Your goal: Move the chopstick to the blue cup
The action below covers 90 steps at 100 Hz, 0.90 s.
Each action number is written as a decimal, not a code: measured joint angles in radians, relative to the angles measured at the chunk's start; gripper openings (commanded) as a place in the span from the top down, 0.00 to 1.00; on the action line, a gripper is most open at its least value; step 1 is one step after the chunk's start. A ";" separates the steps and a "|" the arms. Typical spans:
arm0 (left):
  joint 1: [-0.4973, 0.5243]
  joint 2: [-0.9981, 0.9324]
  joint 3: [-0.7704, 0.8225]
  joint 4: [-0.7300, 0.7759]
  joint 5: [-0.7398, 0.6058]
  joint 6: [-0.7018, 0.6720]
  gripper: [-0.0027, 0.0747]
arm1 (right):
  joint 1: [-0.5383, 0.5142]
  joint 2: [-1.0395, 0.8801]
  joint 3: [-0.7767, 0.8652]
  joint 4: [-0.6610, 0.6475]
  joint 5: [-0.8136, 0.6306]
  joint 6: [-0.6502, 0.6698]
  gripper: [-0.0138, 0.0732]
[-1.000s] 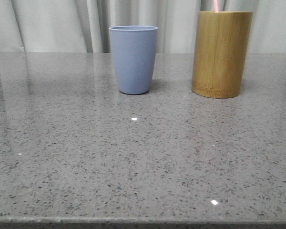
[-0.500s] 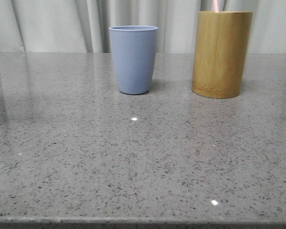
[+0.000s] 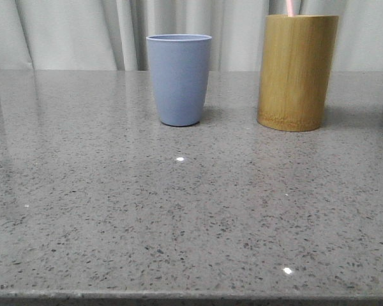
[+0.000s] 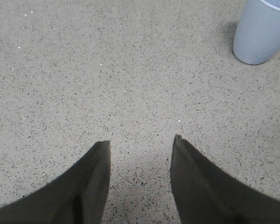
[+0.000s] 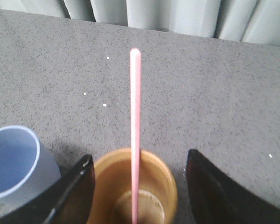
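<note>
Fingers of my right gripper [image 5: 137, 172] stand wide apart, one on each side of the bamboo holder [image 5: 135, 186], gripping nothing. Between them rises the chopstick [image 5: 135, 130], its lower end down inside the holder, its shaft clear of both fingers and its pale pink tip well past them. Just beside one finger I see the open mouth of the blue cup [image 5: 11, 161], a short way from the holder's side. My left gripper [image 4: 140, 144] is likewise spread open and empty above bare speckled table [image 4: 107, 70]; the blue cup [image 4: 261, 32] stands well ahead of it and off to one side. From the front camera, blue cup [image 3: 179, 80] and bamboo holder [image 3: 297, 73] stand upright near each other at the far side of the table, with only a short pink end of the chopstick [image 3: 290, 7] showing above the holder's rim. Grey curtain [image 3: 70, 32] hangs behind.
</note>
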 measured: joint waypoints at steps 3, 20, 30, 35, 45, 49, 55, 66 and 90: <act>0.000 -0.005 0.001 0.000 0.000 0.000 0.59 | 0.000 0.024 -0.016 0.005 0.000 0.000 0.33; 0.002 -0.024 0.002 0.000 0.000 0.000 0.59 | 0.000 0.124 -0.101 0.016 -0.002 0.000 0.33; 0.002 -0.024 0.003 0.000 0.000 0.000 0.59 | 0.000 0.170 -0.138 0.016 -0.005 0.000 0.33; 0.002 -0.024 0.003 0.000 0.000 0.000 0.59 | 0.000 0.190 -0.149 0.016 -0.007 0.000 0.33; 0.002 -0.024 0.003 0.000 0.000 0.000 0.59 | 0.000 0.225 -0.163 0.016 -0.015 0.000 0.33; 0.002 -0.024 0.003 0.000 0.000 0.000 0.59 | 0.000 0.236 -0.163 0.016 -0.018 0.000 0.35; 0.002 -0.024 0.003 0.000 0.000 0.000 0.59 | 0.000 0.246 -0.163 0.016 -0.023 -0.002 0.40; 0.002 -0.024 0.003 0.000 0.000 0.000 0.59 | 0.000 0.256 -0.163 0.016 -0.030 -0.002 0.55; 0.002 -0.024 0.003 0.000 0.000 0.000 0.59 | 0.000 0.258 -0.163 0.016 -0.046 -0.002 0.76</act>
